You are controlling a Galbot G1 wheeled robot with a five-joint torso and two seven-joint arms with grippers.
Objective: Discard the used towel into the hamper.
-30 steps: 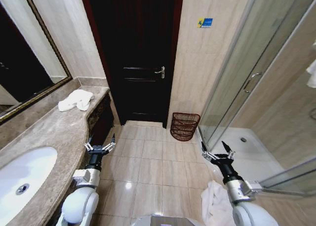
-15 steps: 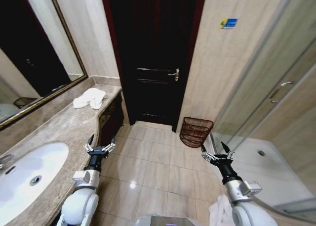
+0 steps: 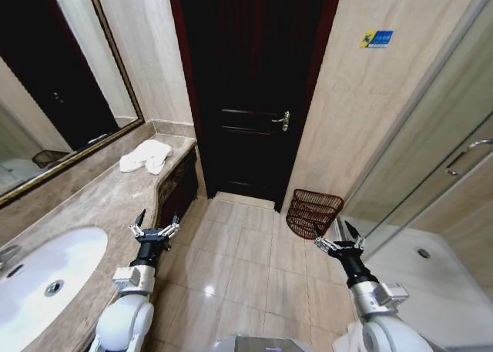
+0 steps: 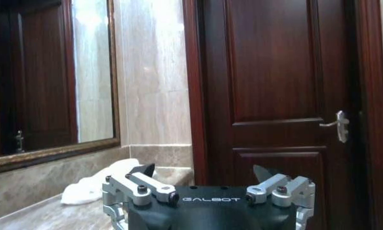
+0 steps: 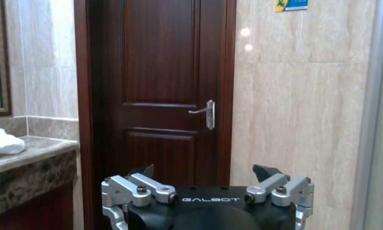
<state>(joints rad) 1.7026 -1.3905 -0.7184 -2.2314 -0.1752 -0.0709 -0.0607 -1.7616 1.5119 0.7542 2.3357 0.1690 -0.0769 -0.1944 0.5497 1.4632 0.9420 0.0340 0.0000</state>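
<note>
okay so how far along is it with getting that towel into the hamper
Nothing looks done yet. The white towel lies crumpled at the far end of the marble counter, and the hamper stands on the floor by the door with no towel visible in it. Nothing is in hand: the left gripper and right gripper are both open and empty, held out over the floor. Picking up, carrying and dropping all remain.

arms: white rounded shells, black forearms | left gripper (image 3: 154,229): silver metal fingers, black tips, round screws | right gripper (image 3: 339,241): same build | wrist block: black, white "GALBOT" lettering
</note>
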